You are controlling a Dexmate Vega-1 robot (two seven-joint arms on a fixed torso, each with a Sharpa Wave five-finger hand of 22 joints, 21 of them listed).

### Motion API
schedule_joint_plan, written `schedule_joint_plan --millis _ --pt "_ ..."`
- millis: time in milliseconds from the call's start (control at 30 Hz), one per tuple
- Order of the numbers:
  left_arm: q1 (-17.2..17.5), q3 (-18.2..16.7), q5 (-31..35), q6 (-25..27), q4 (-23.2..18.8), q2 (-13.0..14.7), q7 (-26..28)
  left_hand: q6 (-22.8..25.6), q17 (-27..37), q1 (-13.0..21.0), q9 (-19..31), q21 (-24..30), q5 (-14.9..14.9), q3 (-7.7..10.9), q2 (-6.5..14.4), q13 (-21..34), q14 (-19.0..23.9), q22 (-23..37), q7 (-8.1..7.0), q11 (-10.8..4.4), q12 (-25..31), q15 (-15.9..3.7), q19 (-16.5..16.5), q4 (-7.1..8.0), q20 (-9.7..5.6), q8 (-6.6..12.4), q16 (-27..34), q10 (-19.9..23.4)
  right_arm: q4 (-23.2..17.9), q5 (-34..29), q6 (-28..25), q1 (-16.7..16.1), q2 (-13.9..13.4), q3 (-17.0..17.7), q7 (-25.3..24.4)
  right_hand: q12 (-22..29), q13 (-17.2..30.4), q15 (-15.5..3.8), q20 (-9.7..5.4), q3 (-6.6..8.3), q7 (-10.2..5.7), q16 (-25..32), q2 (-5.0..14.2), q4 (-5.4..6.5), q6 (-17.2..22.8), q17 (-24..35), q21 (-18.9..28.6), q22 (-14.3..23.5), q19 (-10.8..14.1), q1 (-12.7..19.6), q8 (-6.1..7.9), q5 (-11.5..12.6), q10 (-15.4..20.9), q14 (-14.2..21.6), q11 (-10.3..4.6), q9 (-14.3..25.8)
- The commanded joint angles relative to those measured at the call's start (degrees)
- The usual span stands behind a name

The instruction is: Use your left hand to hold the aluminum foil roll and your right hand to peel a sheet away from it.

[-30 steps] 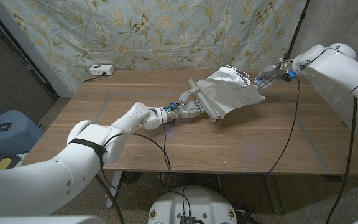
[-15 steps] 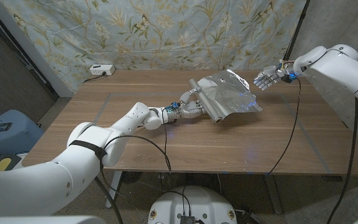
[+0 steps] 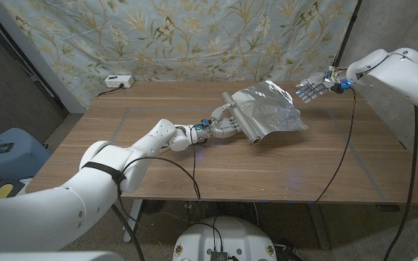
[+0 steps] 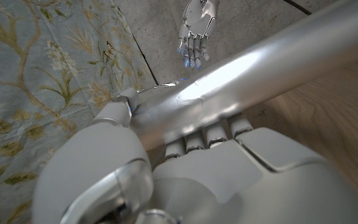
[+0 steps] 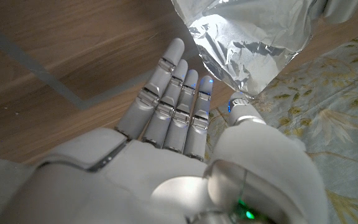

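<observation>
Since a second earlier, the right hand (image 3: 310,91) had let go of the sheet (image 3: 271,109) and drawn slightly back, and the sheet's raised corner had sunk lower. I saw that hand hovering empty, fingers (image 5: 174,93) extended together, just beside the sheet's crumpled far edge above the table (image 3: 194,163). My left hand (image 3: 220,127) gripped the roll (image 3: 239,122), fingers (image 4: 207,134) wrapped under the tube, which lay near the table's middle with the sheet spread to its right.
</observation>
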Motion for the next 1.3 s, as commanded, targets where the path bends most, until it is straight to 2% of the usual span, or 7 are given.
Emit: schedule_joint_plan --millis 33,367,733,1100,1200,1300 --pt "0.4 -0.1 0.1 0.3 -0.8 0.2 0.2 -0.1 0.1 -0.6 0.1 -0.4 -0.4 0.16 0.1 0.1 0.0 0.2 0.15 0.09 0.3 0.06 0.3 -0.16 -0.08 0.22 0.3 0.2 10.4 -3.1 8.2 4.8 3.7 -3.4 7.5 -0.3 0.1 0.51 0.23 -0.72 0.34 -0.8 -0.41 -0.37 -1.9 0.3 -0.8 0.0 -1.1 -0.8 -0.28 0.5 -2.1 -2.0 0.06 0.1" --pt "0.8 0.0 -0.3 0.6 -1.9 0.4 1.0 0.0 0.1 -0.7 0.0 -0.5 -0.6 0.11 0.0 0.0 0.1 0.2 0.06 -0.01 0.4 -0.01 0.4 -0.20 -0.09 0.24 0.4 0.2 20.4 -6.3 15.3 8.3 7.2 -5.6 12.8 -0.3 0.1 1.54 0.58 -2.29 0.75 -2.1 -1.86 -1.13 -5.8 0.8 -2.1 0.0 -2.6 -1.5 -0.33 0.6 -5.9 -6.0 0.66 0.0" --pt "1.6 0.2 -0.9 1.1 -3.8 0.6 2.0 -0.1 0.0 -0.7 0.0 -0.7 -0.7 0.14 0.1 0.0 0.1 0.2 0.13 0.14 0.4 0.07 0.4 -0.24 -0.09 0.21 0.4 0.1 31.8 -8.5 23.0 11.8 10.9 -7.4 18.7 -0.3 0.2 2.72 2.05 -3.99 1.04 -3.1 -3.11 -1.50 -9.2 1.2 -4.0 0.0 -5.4 -2.5 -0.19 0.7 -10.1 -9.9 1.32 0.0" --pt "3.2 0.0 -2.6 1.7 -7.3 1.3 4.3 -0.1 0.0 -0.8 -0.1 -0.8 -0.8 0.10 0.1 0.0 0.1 0.2 0.17 0.18 0.5 0.05 0.5 -0.17 -0.05 0.23 0.5 0.2 41.6 -9.0 28.4 13.8 14.5 -8.2 22.1 -0.2 0.2 3.11 2.75 -4.84 1.15 -3.4 -3.49 -1.47 -10.8 1.3 -5.1 0.0 -6.9 -3.3 -0.10 0.7 -11.8 -11.9 1.41 -0.1" --pt "3.9 -0.1 -3.2 1.8 -8.6 1.5 5.1 -0.1 0.0 -0.8 -0.1 -0.9 -0.8 0.16 0.2 0.0 0.1 0.2 0.17 0.26 0.5 0.09 0.4 -0.17 -0.02 0.21 0.5 0.1 45.8 -9.1 30.4 14.8 16.2 -8.7 23.5 -0.2 0.2 3.25 2.89 -5.07 0.94 -3.5 -3.65 -1.45 -11.4 1.3 -5.3 0.0 -7.3 -3.5 -0.14 0.7 -12.3 -12.2 1.55 -0.1" --pt "4.3 0.0 -3.6 1.8 -9.6 1.8 5.7 -0.2 -0.1 -0.8 -0.1 -0.9 -0.8 0.20 0.2 0.0 0.0 0.2 0.30 0.23 0.5 0.09 0.4 -0.19 0.01 0.21 0.4 0.0 47.7 -9.0 31.4 15.3 17.0 -8.9 24.5 -0.2 0.3 3.30 3.11 -5.50 1.00 -3.6 -4.07 -1.46 -12.4 1.3 -5.6 0.1 -7.6 -3.8 -0.26 0.8 -13.0 -13.0 1.47 -0.1"
